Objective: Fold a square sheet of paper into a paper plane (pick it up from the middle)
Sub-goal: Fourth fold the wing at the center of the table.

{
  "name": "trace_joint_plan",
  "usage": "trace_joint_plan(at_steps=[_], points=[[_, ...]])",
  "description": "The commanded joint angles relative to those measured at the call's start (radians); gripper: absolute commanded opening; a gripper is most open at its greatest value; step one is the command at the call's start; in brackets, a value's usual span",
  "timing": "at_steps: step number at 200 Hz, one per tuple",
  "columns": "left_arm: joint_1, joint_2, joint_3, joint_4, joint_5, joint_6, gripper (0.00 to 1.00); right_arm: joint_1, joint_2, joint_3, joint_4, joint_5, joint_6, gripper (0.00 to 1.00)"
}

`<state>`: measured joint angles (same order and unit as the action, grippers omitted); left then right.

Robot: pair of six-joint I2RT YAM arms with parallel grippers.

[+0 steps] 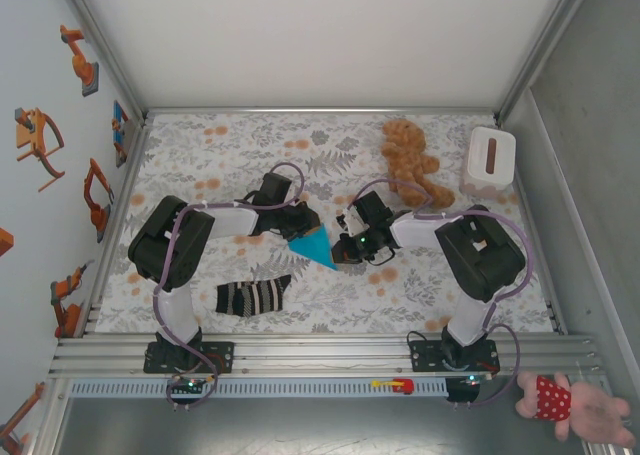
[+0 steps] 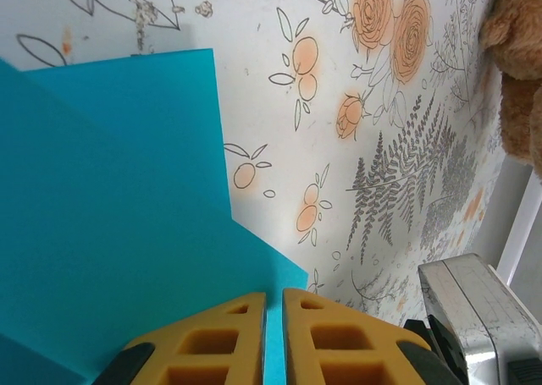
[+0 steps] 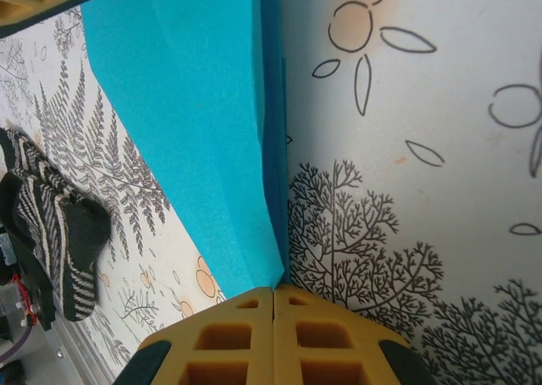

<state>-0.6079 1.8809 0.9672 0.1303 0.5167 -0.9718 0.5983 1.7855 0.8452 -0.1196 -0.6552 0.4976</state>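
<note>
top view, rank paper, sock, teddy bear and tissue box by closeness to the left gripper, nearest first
From the left gripper:
1. paper, right at the gripper.
2. sock, to its left, toward the arm bases.
3. teddy bear, to its right, farther back.
4. tissue box, far-right corner.

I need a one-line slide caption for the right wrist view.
Right pincer closed at the tip of the folded paper plane, striped sock lying beside it.

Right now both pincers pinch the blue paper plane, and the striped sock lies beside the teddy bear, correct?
No. The top external view shows the striped sock at the near side, away from the teddy bear. The left pincer is slightly open over the paper plane, and only the right pincer is closed at its tip.
</note>
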Motion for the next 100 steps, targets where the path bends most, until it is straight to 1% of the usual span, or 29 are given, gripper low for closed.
trace_joint_plan(at_steps=[1,66,100], points=[[0.005,-0.029,-0.009,-0.024,0.003,0.015,0.14,0.008,0.026,0.006,0.001,-0.001,0.002,0.03],[-0.004,-0.138,-0.064,0.012,0.009,0.026,0.15,0.008,0.027,0.017,-0.011,0.003,0.005,0.03],[-0.029,-0.127,-0.059,0.009,0.005,0.023,0.16,0.008,0.029,0.023,-0.014,0.005,0.005,0.03]])
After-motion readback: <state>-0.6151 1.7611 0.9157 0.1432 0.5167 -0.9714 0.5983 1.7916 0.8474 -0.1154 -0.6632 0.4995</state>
